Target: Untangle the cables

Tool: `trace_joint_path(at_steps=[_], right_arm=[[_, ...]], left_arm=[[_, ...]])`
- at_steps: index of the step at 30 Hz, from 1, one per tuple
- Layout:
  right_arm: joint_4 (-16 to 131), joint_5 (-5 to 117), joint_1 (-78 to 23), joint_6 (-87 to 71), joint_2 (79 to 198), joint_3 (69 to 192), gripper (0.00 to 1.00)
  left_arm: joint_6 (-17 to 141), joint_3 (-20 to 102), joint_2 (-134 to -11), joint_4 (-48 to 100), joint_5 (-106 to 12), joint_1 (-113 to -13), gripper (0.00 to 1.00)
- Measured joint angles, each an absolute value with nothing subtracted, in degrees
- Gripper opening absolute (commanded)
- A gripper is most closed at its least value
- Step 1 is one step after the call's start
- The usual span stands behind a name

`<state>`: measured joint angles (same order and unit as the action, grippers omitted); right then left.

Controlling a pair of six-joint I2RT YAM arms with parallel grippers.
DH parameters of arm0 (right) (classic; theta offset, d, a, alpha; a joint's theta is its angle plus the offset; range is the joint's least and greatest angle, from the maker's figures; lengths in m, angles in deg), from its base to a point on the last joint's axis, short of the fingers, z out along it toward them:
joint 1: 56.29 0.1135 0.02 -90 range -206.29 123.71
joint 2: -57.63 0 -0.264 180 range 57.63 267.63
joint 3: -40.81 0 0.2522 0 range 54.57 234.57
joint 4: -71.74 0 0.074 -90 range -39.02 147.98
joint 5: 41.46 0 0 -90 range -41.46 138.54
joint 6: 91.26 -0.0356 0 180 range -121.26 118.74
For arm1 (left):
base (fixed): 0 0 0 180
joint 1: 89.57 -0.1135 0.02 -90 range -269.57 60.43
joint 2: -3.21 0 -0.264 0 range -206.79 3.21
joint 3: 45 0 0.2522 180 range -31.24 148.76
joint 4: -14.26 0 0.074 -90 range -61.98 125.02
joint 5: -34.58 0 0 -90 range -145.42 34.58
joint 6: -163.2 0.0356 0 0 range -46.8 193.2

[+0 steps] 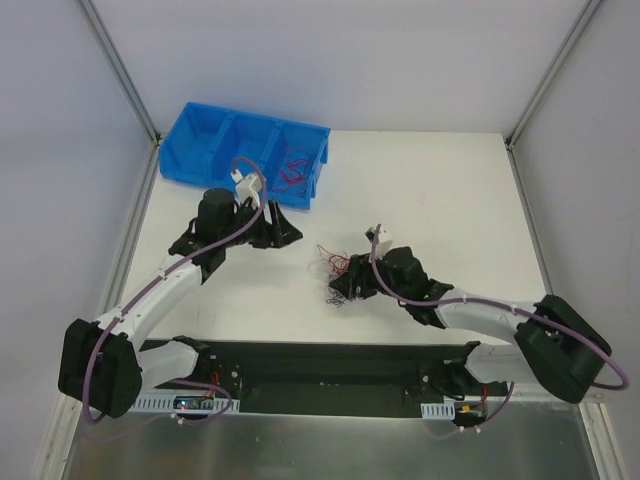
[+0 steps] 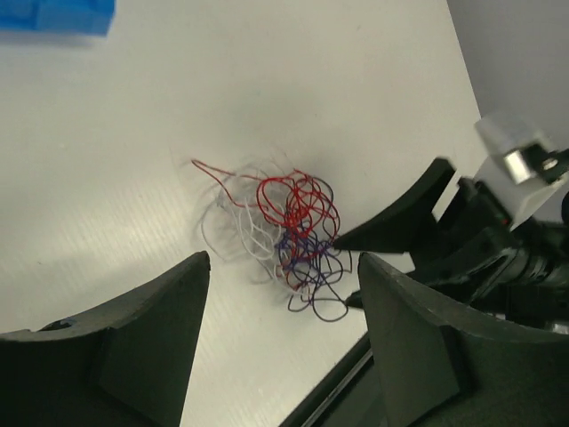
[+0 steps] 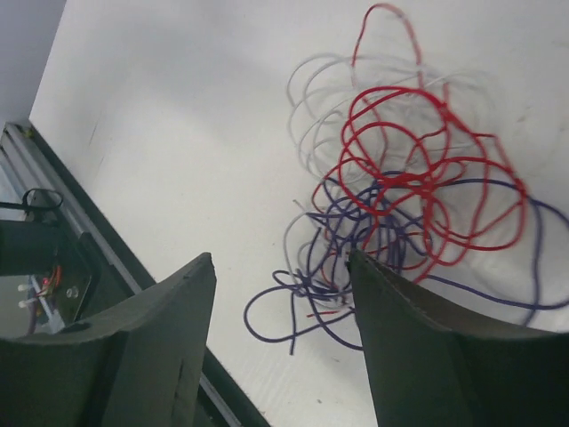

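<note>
Risk: the cables [image 3: 400,187] are lying as 1 knotted bunch on the table [image 1: 430,190], just beside the right claw [image 3: 280,258]. Purple loops are running under its tip, so a closing pinch is likely catching several strands and dragging the whole knot. Both claws are standing released, the left claw [image 2: 283,267] holding nothing. The blue bin [image 1: 185,175] is holding a few red wires [image 1: 293,168] in its right compartment.
</note>
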<state>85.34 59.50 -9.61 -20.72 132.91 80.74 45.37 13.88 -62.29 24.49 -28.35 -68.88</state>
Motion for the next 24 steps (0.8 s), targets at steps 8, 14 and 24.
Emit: trace_joint_path(at_steps=[8,14,24], right_arm=[[88.00,49.57,-10.53,-19.63,128.24,75.87,0.66],[85.21,48.87,-11.62,-20.33,135.16,79.89,0.65],[80.75,50.47,-13.00,-21.38,139.58,84.42,0.64]], left_arm=[[47.53,10.47,-65.37,25.76,-28.04,-60.40,0.65],[48.71,16.77,-79.16,25.67,-33.05,-55.79,0.49],[49.28,20.37,-88.54,25.58,-38.64,-54.98,0.30]])
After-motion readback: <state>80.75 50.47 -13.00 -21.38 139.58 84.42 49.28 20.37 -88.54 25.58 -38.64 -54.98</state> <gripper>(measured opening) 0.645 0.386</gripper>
